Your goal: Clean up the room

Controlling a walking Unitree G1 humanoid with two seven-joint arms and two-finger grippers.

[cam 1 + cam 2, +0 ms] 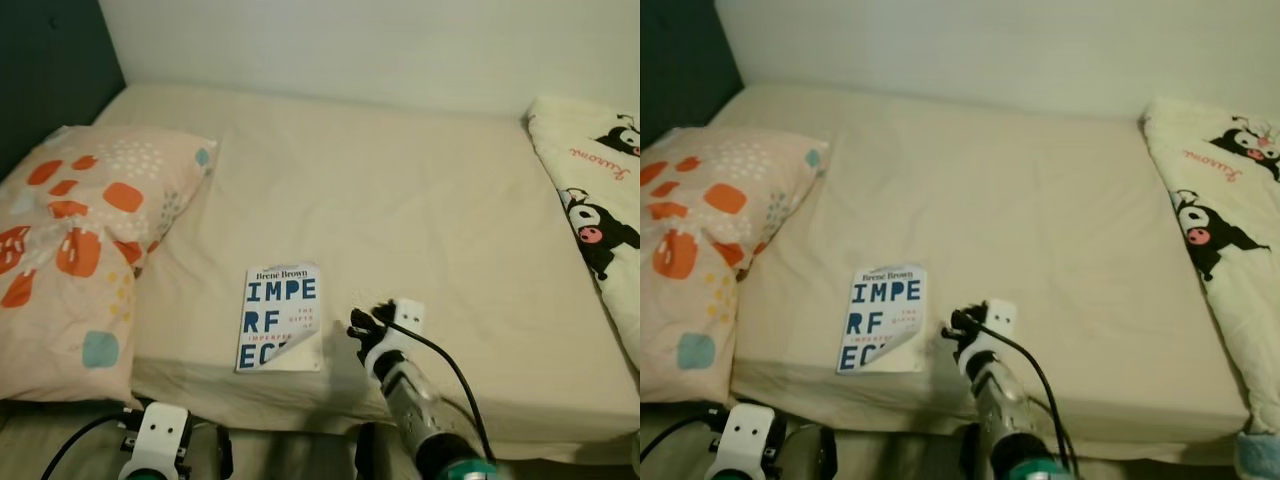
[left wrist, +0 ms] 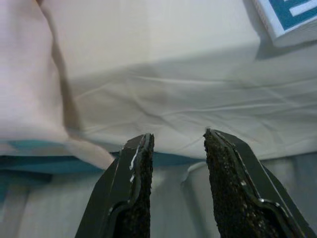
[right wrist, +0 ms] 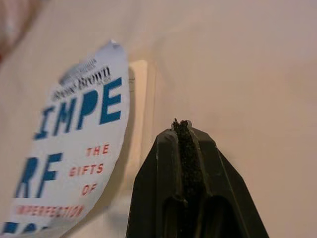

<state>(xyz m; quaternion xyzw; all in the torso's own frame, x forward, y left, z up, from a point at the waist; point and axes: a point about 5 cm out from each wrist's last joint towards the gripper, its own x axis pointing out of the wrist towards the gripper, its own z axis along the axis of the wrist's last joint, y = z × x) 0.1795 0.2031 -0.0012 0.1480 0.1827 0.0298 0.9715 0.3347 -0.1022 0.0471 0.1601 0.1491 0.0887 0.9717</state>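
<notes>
- Book (image 1: 279, 318): white paperback with blue block letters "IMPE / RF / EC" and "Brené Brown" across the top; lying flat on the bed, lower centre of the left eye frame, near the mattress's front edge; lower right cover corner curled up.
- Same book in the right wrist view (image 3: 74, 148): cover lifted and bowed, pale page block showing beneath, red words "THE GIFTS OF" legible.
- Bed (image 1: 400, 200): beige fitted sheet, lightly creased, spanning most of the frame; plain pale wall behind.
- Pillow (image 1: 75, 250): peach with orange blotches, white dots and a teal patch; left side of the frame, just left of the book, apart from it.
- Blanket (image 1: 600, 200): cream with black cartoon characters and red script; right edge of the frame, well apart from the book.
- Right hand (image 1: 365, 327): silver arm with black cable reaching up from the bottom centre; fingertips over the sheet just right of the book; fingers (image 3: 184, 148) pressed together, nothing between them.
- Left hand (image 2: 173, 148): low at the bottom left, before the bed's front face; fingers (image 2: 136, 183) parted, holding nothing; white wrist housing (image 1: 160, 435) visible at the bottom left.
</notes>
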